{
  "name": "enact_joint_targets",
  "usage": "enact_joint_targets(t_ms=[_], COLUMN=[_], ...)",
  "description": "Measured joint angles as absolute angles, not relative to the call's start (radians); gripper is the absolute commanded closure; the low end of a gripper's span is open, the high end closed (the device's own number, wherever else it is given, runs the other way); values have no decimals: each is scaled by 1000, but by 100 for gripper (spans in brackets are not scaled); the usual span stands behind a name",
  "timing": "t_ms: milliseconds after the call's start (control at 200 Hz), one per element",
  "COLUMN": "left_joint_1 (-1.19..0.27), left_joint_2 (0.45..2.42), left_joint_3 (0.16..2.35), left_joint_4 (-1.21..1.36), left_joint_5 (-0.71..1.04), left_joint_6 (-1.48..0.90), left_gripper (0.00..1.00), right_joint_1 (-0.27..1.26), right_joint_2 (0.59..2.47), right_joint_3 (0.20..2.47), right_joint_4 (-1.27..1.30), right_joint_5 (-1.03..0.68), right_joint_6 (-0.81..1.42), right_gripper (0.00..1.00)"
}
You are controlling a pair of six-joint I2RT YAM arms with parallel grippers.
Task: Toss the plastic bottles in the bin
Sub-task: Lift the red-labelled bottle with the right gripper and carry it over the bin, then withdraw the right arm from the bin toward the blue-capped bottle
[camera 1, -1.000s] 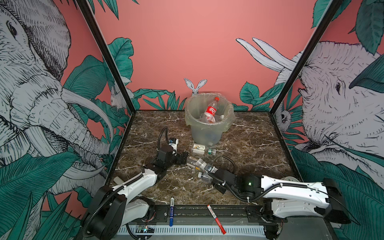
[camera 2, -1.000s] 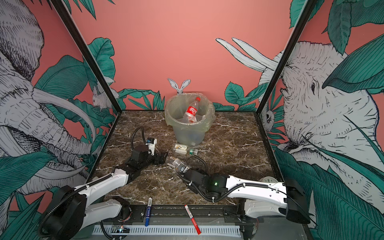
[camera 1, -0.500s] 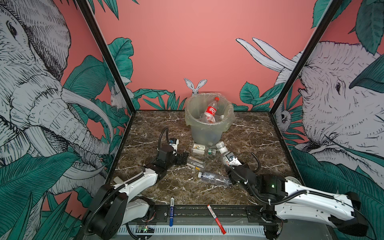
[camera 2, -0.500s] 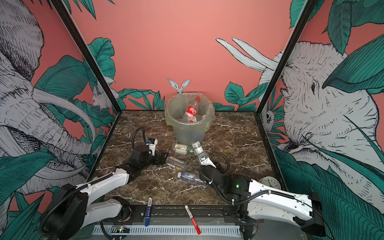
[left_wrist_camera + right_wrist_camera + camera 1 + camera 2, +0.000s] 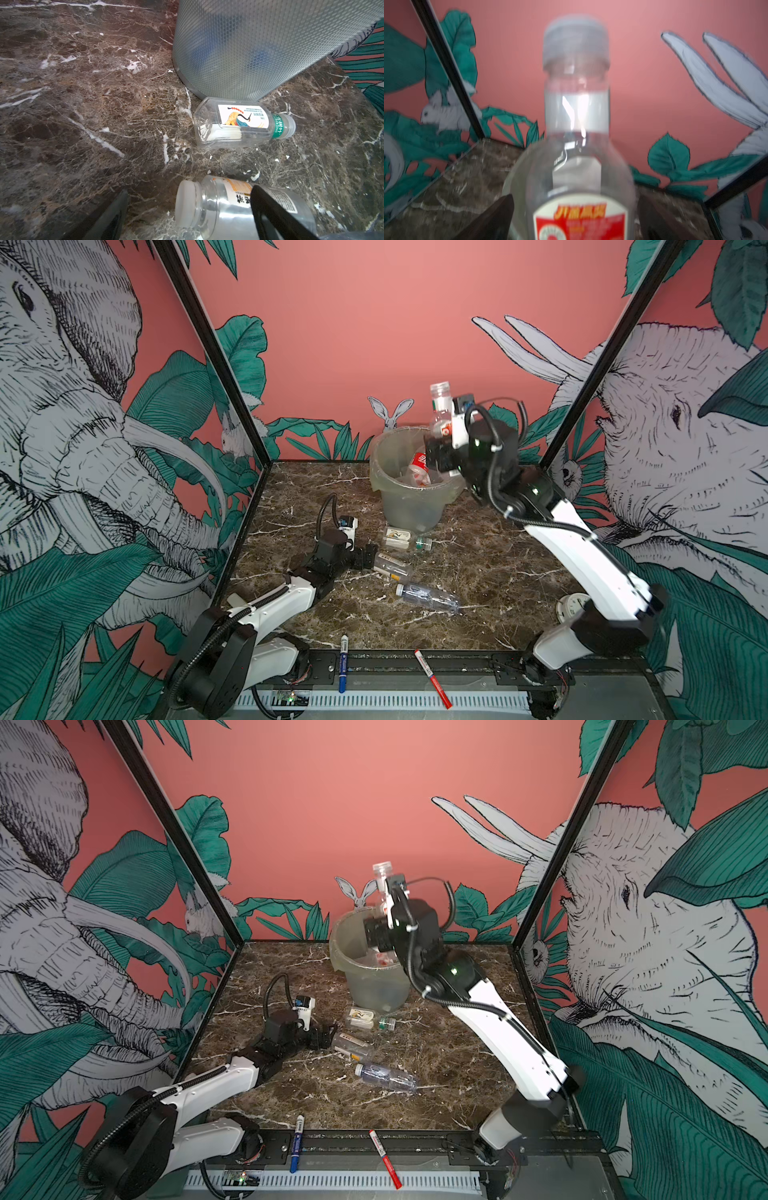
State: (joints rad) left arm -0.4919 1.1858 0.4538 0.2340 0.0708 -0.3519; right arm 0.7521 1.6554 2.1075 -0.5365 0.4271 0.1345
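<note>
The red-labelled bottle (image 5: 440, 406) stands cap-up over the bin (image 5: 409, 506), near its far rim, between the jaws of the right gripper (image 5: 574, 205). Those jaws stand wide on either side of its body, so it looks released rather than gripped, though blur in the wrist view leaves contact uncertain. Inside the bin lie a few binned bottles (image 5: 419, 466), one with a red label.

Three are left on the surface (image 5: 498, 564). The green-capped bottle (image 5: 243, 122) lies just beside the bin's base. The white-capped bottle (image 5: 392, 566) has its neck between the wide-open jaws of the left gripper (image 5: 365, 558), not yet clamped. The ribbed clear bottle (image 5: 428, 597) lies nearer the front. The task seems partly done, with four drops to go.

All the bottles are thin, clear, glossy plastic. The one in the air has rounded shoulders and a broad screw cap, and the green-capped one is squarish and faceted under a picture label. The bin is round, tapered and translucent grey-green, with a fine diamond texture on its wall and a filmy bag over its rim. The surface is hard, dark brown marble with white veins.
</note>
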Motion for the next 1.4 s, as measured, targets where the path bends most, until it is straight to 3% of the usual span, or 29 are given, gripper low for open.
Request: enact_joint_targets(t_ms=[75,160,635,1400], left_joint_1=[-492,-492,-490,-490], left_joint_2=[1185,1179,1167,1166], left_joint_3=[454,454,454,454], left_joint_4=[233,229,230,230], left_joint_5=[70,68,70,70], left_joint_6=[-352,-352,-352,-352], left_gripper=[7,7,7,7], right_joint_1=[703,675,680,680], right_joint_2=[1807,1852,1416,1074], right_joint_3=[2307,2328,1807,1102], right_joint_4=[-576,-612,-513,-449], right_joint_5=[385,360,311,294], right_joint_6=[136,140,157,282], right_gripper=[1,1,1,1])
